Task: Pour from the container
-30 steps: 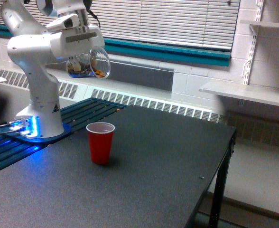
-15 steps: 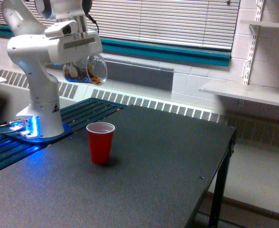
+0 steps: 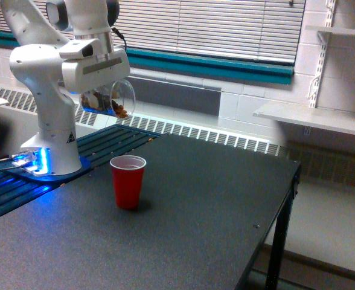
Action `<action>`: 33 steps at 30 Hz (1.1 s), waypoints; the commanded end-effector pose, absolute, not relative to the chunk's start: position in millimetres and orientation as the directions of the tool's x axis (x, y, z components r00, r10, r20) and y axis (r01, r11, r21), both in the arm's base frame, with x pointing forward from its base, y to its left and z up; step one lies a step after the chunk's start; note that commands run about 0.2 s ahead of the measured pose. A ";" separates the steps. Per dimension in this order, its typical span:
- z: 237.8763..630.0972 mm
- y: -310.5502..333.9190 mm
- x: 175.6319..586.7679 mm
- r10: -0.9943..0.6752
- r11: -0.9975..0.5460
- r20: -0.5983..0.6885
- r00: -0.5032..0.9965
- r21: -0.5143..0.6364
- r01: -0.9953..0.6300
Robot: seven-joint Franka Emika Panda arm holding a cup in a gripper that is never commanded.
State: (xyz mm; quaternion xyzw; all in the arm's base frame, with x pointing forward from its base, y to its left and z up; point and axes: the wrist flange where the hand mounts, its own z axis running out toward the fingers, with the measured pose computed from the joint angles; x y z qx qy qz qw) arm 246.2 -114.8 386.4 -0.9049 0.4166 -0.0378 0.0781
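Nearest the camera, a dark table (image 3: 183, 241) was seen to carry a red cup (image 3: 128, 181), upright, open and apparently empty. Above and just behind it, toward the exterior view's left, a clear container (image 3: 110, 99) was held well tilted, its mouth turned toward the exterior view's right and downward, with brown bits gathered near the lower lip. The gripper (image 3: 99, 90) was closed on the container, though its fingers were largely hidden by the hand's white housing. For the pour to be done well, it was judged that the lip should be brought directly over the red cup's opening before further tilt was given, and that the tilt should be added slowly, so that the bits would not scatter on the table. Farther back, the arm's base (image 3: 47, 154) and a window with blinds (image 3: 214, 27) were visible.
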 end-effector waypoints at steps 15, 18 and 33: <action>350.9 -110.0 248.0 -0.746 -0.655 -0.065 0.663 -0.108 -0.748; 347.5 -110.0 248.6 -0.748 -0.653 -0.072 0.660 -0.098 -0.751; 328.7 -104.1 254.4 -0.740 -0.664 -0.101 0.665 -0.044 -0.746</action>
